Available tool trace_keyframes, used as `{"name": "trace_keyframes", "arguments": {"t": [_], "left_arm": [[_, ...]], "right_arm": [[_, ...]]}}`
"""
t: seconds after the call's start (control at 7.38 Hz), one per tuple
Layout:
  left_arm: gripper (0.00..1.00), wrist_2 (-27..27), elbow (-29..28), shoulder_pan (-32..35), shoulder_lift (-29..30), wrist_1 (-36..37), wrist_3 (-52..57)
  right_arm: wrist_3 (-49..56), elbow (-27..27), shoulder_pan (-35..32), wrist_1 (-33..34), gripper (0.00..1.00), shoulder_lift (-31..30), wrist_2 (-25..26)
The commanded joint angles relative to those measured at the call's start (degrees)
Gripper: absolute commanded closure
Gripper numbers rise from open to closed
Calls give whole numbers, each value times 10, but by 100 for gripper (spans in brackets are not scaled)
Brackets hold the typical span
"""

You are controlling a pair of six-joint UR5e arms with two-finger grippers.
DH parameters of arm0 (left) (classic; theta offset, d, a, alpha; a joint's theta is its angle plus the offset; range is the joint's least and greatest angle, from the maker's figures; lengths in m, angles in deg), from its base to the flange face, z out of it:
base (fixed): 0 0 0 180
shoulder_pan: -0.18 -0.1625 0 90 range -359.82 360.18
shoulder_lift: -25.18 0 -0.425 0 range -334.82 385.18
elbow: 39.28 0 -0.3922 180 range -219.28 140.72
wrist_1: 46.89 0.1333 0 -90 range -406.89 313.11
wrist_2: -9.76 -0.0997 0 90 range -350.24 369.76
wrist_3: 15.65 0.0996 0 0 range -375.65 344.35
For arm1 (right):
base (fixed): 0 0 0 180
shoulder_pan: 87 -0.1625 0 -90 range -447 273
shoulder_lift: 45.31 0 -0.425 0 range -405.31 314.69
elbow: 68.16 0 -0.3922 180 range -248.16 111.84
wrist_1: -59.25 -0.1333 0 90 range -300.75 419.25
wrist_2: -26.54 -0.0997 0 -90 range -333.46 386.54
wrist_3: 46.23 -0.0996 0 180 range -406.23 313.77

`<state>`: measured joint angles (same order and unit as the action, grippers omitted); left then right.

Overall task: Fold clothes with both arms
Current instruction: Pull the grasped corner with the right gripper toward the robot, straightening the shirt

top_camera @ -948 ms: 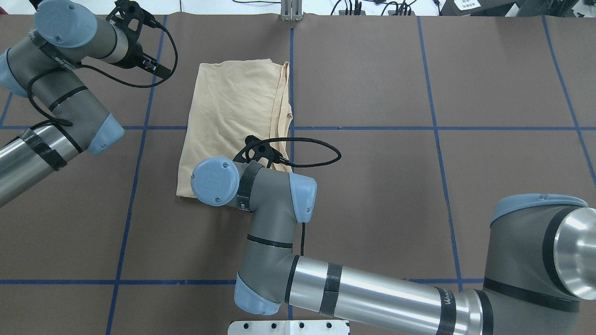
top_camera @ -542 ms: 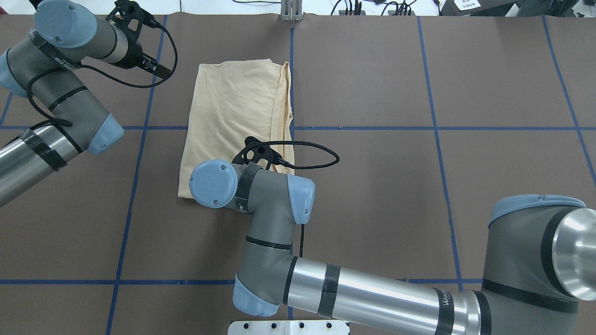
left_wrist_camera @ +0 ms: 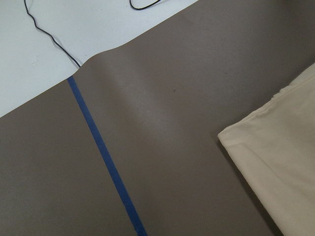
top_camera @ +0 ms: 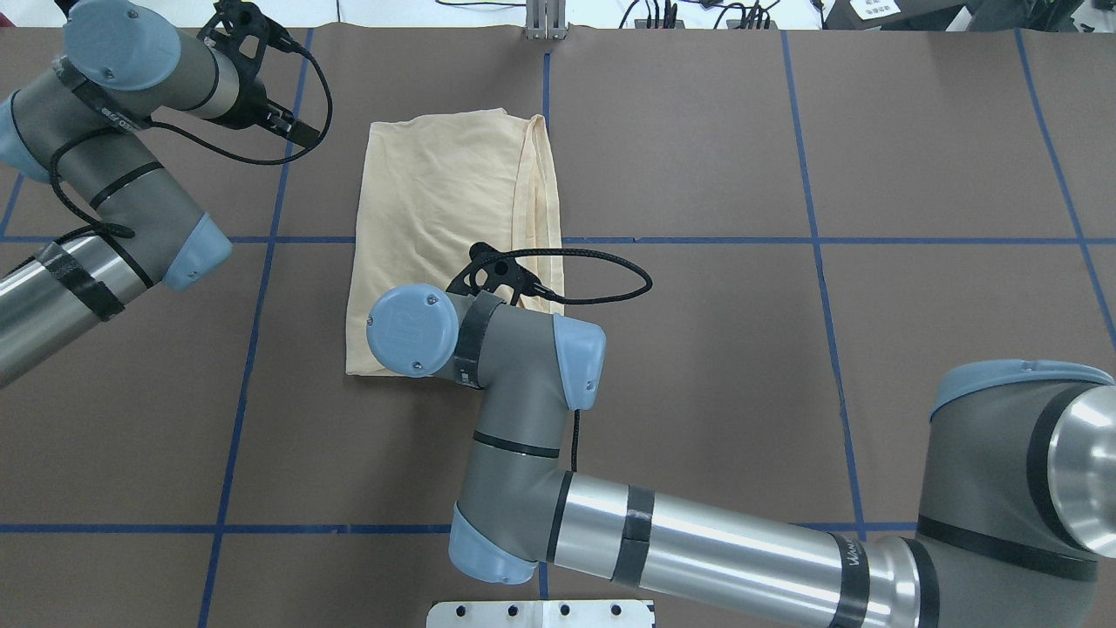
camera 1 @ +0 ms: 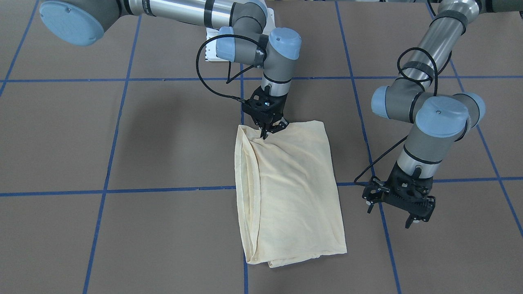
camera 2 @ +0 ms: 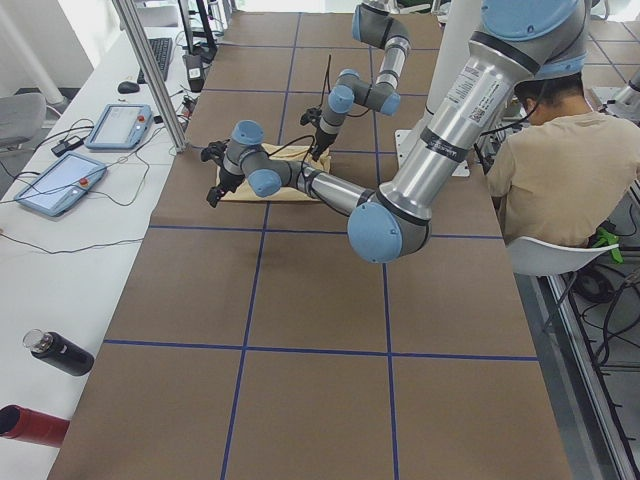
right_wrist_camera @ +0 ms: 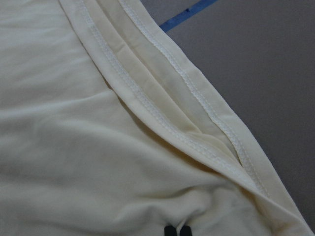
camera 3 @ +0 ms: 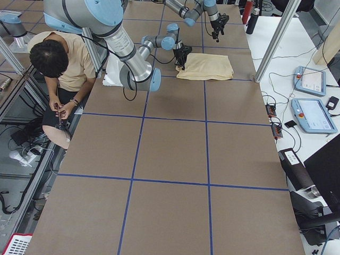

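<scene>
T-shirt (top_camera: pixel 436 201) now lies further toward the robot's right, near edge pinched in jaws of the right arm (camera 1: pixel 282 53). Left arm (camera 1: pixel 425 139) holds its jaws wide beside it over the blue-taped desk (top_camera: pixel 741 349); a person (camera 2: pixel 565 180) sits behind

We see a brown counter (top_camera: pixel 697 349) gridded with blue tape lines (top_camera: pixel 819 240). Directly on it lies one folded cream T-shirt (top_camera: pixel 436 201), flat across a tape line.
</scene>
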<state>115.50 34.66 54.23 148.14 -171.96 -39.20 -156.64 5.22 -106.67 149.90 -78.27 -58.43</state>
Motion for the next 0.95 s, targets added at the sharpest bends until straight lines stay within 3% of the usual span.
{"name": "trace_keyframes", "arguments": {"t": [0.0,0.41,0.81], "left_arm": [[0,0,1,0,0,0,-1],[0,0,15,-3,-7,1,-24],[0,0,16,-3,-7,1,-24]], "right_arm": [[8,101,-3,2,100,-96,-1],[16,257,10,55,100,-198,3],[-9,309,65,108,100,-195,33]]}}
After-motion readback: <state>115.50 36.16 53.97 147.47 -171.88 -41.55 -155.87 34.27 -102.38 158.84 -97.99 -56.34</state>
